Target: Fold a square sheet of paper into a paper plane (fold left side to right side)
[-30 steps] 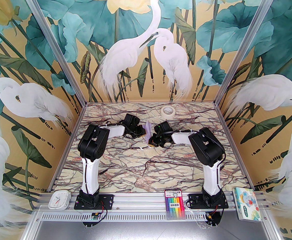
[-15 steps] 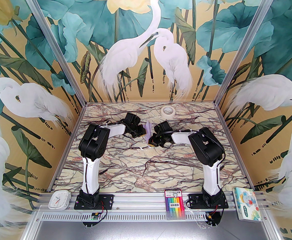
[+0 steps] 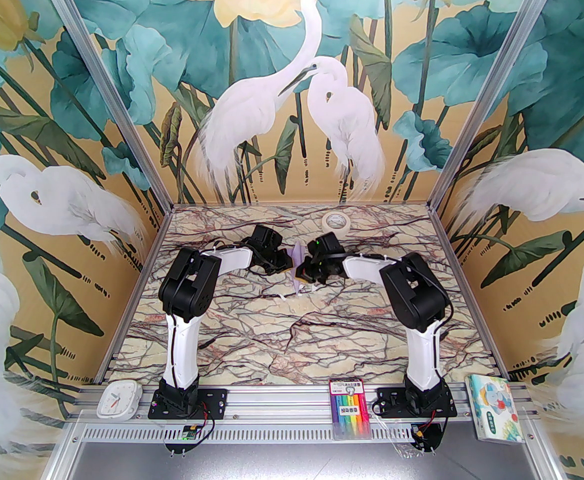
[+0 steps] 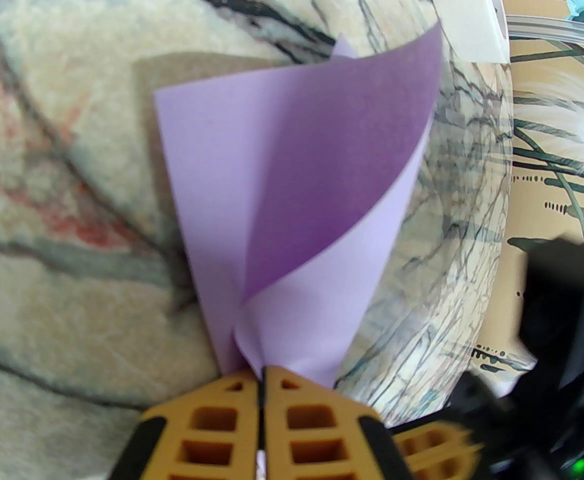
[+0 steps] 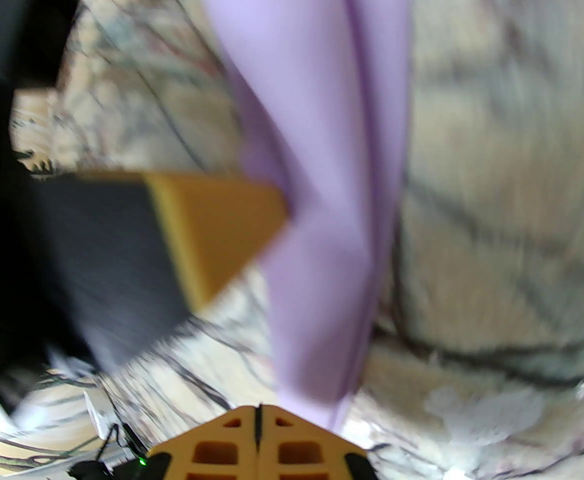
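The left gripper is seen with its two yellow fingers pressed together on the middle part of the paper. This part is pinched between the fingertips, and from there the paper rises in a curled, half-open fold, with a shadow cast on the marbled table behind it. The right gripper is likewise closed, finger against finger. The paper's lower end is seen just past its tips and slightly to one side, but that wrist view is blurred and it cannot be told whether the paper is touched there. From overhead, the paper is found nearer the arm bases than the tape roll and a little to the left of it, flanked closely by the two grippers. The left gripper is placed farther to the left of the tape roll than the paper is. The right gripper is placed between the paper and the spot directly in front of the roll.
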